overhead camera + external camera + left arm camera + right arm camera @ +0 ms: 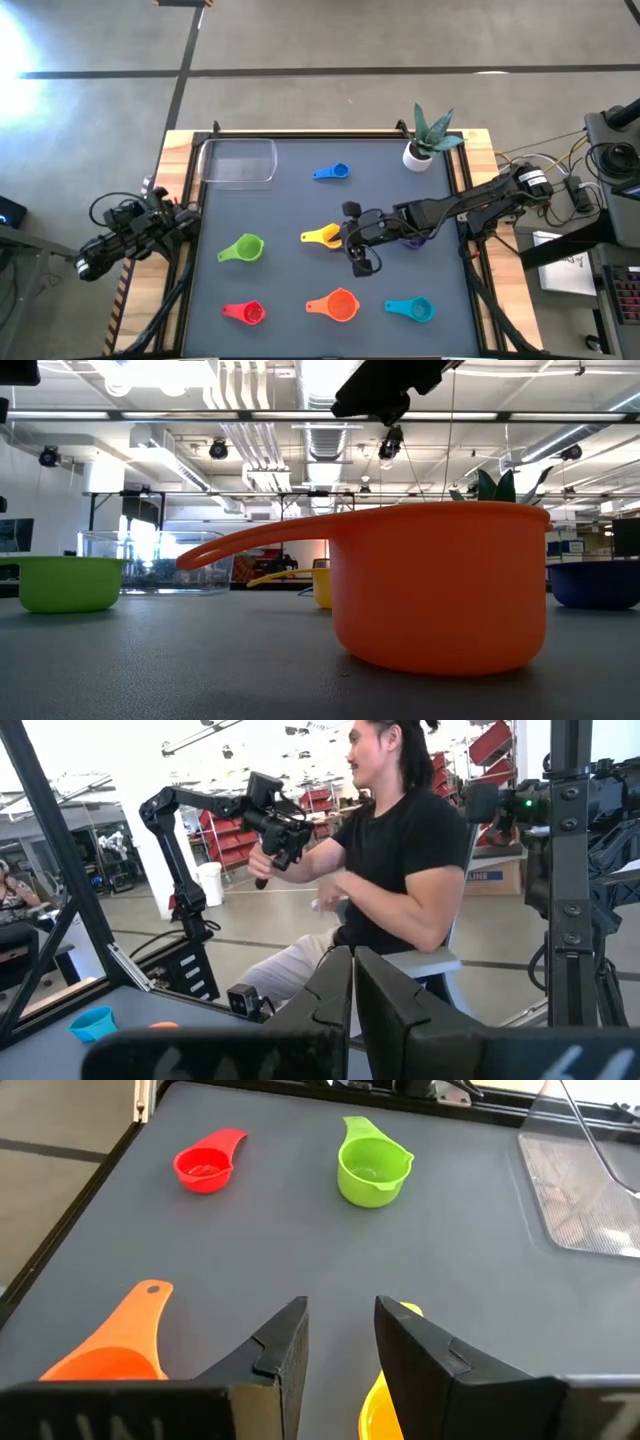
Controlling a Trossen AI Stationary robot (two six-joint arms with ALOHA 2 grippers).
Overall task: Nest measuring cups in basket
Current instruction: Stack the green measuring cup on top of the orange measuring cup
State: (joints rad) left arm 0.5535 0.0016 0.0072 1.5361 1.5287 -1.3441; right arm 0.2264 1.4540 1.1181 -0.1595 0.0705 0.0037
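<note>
Several measuring cups rest upright on the dark mat: blue [333,172], yellow [322,236], green [243,248], red [245,313], orange [336,304] and teal [411,310]. A purple one [412,241] shows partly under my right arm. The clear basket [238,160] stands at the far left corner with nothing in it. My right gripper [350,243] hangs open above the mat at mid-table, just over the yellow cup [385,1400], which shows past one finger; nothing is between its fingers [340,1305]. My left gripper [352,960] is shut and waits off the table's left edge [88,266].
A white pot with a spiky plant [424,146] stands at the far right corner. Black rails frame the mat [300,200]. Beyond the table a seated person [400,870] holds the handle of another arm. In the low view the orange cup [440,585] fills the foreground.
</note>
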